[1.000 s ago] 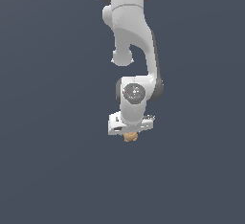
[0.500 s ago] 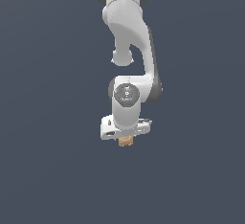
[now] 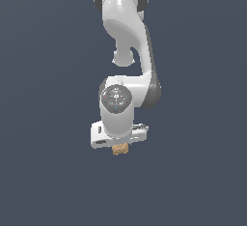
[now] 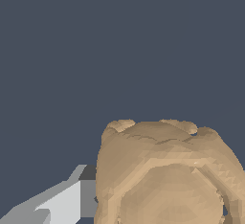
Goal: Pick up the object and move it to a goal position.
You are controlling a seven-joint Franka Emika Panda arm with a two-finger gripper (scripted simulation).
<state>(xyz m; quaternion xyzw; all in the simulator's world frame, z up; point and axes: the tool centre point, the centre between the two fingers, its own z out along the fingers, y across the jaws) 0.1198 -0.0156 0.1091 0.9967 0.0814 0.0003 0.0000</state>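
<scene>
Hanging straight down, 1 white arm (image 3: pixel 126 41), gripper (image 3: pixel 120 145) at bottom. Object (image 3: pixel 120 148), tan lumpy blob, pokes out just below hand, touching it. Wrist view: object (image 4: pixel 165 175) fills lower right of frame, 1 grey finger (image 4: pixel 67 201) pressed against its side. Jaws wide apart, clamped on object by the look of it. Step in hand: carry phase, I'd say. No goal marker visible. Next move calls for steady travel, grip kept firm.

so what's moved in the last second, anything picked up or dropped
The gripper has shifted slightly toward the exterior view's left and a little lower, carrying the tan lumpy object with it. Nothing was newly grasped or released; the object stays tucked under the gripper.
</scene>
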